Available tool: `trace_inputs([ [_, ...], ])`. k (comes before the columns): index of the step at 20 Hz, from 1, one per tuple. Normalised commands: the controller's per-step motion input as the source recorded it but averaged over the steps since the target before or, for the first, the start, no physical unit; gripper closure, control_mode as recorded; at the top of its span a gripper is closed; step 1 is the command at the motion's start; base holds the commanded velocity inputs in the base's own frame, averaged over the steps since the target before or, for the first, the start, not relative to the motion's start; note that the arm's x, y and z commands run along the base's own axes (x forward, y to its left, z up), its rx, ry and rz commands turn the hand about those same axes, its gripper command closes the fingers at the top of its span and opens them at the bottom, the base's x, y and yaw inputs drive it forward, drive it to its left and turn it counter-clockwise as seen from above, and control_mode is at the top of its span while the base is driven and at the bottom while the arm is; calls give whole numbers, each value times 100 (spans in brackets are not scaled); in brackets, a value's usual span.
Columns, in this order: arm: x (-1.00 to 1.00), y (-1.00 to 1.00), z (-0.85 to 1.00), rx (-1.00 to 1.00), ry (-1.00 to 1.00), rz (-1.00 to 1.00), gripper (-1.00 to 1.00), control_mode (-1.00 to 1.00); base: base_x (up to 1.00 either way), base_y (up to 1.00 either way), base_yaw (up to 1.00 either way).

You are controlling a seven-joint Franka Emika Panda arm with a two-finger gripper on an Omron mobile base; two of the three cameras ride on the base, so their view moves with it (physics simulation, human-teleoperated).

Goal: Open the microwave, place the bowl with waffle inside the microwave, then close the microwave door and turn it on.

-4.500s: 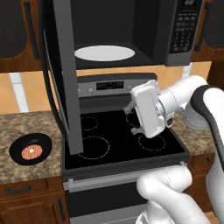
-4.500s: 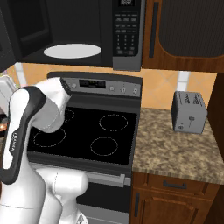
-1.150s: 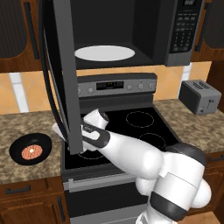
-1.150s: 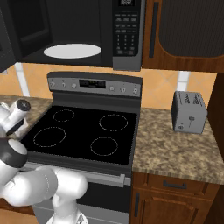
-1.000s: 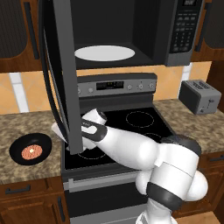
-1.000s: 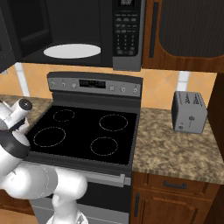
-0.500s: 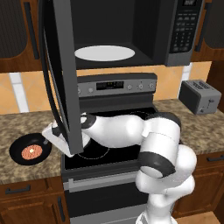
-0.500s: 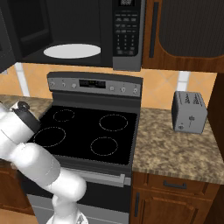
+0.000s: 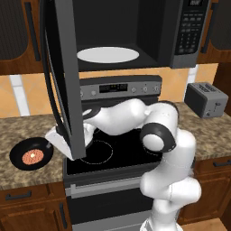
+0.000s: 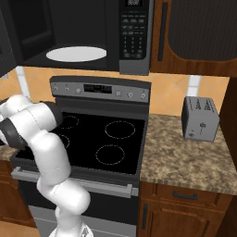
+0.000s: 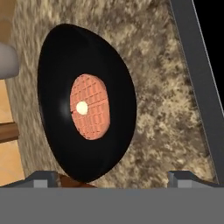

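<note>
The black bowl (image 9: 31,155) rests on the granite counter left of the stove, and the reddish-orange waffle (image 9: 33,157) lies in it. In the hand view the bowl (image 11: 85,103) with the waffle (image 11: 89,106) is close ahead. My gripper (image 11: 112,178) is open, its tips wide apart on either side of the bowl's near rim and touching nothing. From the left base view my gripper (image 9: 50,140) hangs just right of the bowl, partly behind the microwave door (image 9: 63,81). That door stands swung open to the left. The microwave (image 10: 92,32) shows its white turntable (image 9: 107,55).
The black stove top (image 9: 122,151) lies under my arm, and its metal edge (image 11: 197,78) runs beside the bowl. A grey toaster (image 10: 200,119) stands on the right counter. The open door's lower edge hangs low over the stove's left side. Wooden cabinets flank the microwave.
My arm has swung left across the stove, bringing the hand past the door's lower edge to just beside the bowl. The jaws stayed open; the bowl has not moved.
</note>
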Motion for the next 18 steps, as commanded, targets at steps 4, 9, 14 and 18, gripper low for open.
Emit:
trace_inputs([
  [4, 32, 4, -12, 0, 0, 1, -100, -100, 0, 0, 0],
  [9, 23, 25, -12, 0, 0, 0, -100, -100, 0, 0, 0],
  [14, 11, 31, -16, 0, 0, 0, -100, -100, 0, 0, 0],
  [18, 6, 18, -22, 0, 0, 0, -100, -100, 0, 0, 0],
])
